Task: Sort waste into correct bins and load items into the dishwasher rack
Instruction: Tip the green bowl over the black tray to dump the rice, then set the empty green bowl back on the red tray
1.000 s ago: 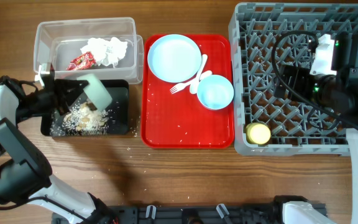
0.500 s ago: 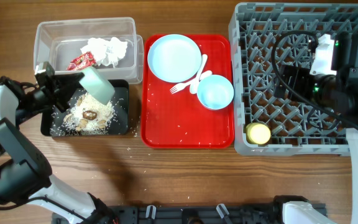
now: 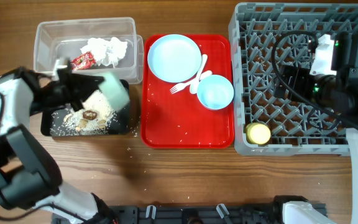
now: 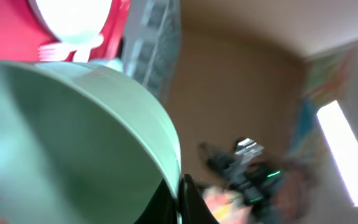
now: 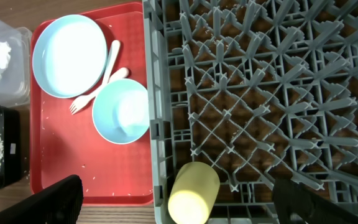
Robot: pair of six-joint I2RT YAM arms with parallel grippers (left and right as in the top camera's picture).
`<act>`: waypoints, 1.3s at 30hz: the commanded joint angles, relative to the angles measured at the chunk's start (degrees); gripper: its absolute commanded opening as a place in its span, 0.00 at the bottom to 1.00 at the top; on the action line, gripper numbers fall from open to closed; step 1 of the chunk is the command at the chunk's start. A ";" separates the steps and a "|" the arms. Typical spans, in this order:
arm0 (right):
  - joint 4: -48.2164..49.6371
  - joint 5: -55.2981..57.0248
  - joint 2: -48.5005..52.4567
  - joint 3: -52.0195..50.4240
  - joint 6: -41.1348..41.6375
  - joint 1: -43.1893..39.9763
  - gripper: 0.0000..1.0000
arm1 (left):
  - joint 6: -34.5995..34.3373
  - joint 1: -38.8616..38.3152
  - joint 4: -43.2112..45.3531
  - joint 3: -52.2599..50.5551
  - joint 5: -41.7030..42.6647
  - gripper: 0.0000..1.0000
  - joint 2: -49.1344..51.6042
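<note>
The left gripper (image 3: pixel 97 87) is clamped on the thin rim of the pale green bowl (image 3: pixel 115 91), which is held tipped over the 3 o'clock edge of the black tray (image 3: pixel 122 122). The right gripper (image 5: pixel 176 186) is spread apart and empty above the dishwasher rack (image 3: pixel 291 124). Since smooth, hard plastic is pinched only at its rim, the bowl could be dropped. Clinging grains could also be shed past the tray, where loose crumbly food scraps (image 3: pixel 82 121) are heaped, onto the wooden table (image 3: pixel 185 174) or the flat red serving tray (image 3: pixel 179 124).
</note>
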 commanded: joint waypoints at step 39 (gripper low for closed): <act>7.21 -15.56 5.97 0.48 2.54 4.74 0.93 | -34.97 -51.69 26.36 5.90 -72.57 0.50 -9.79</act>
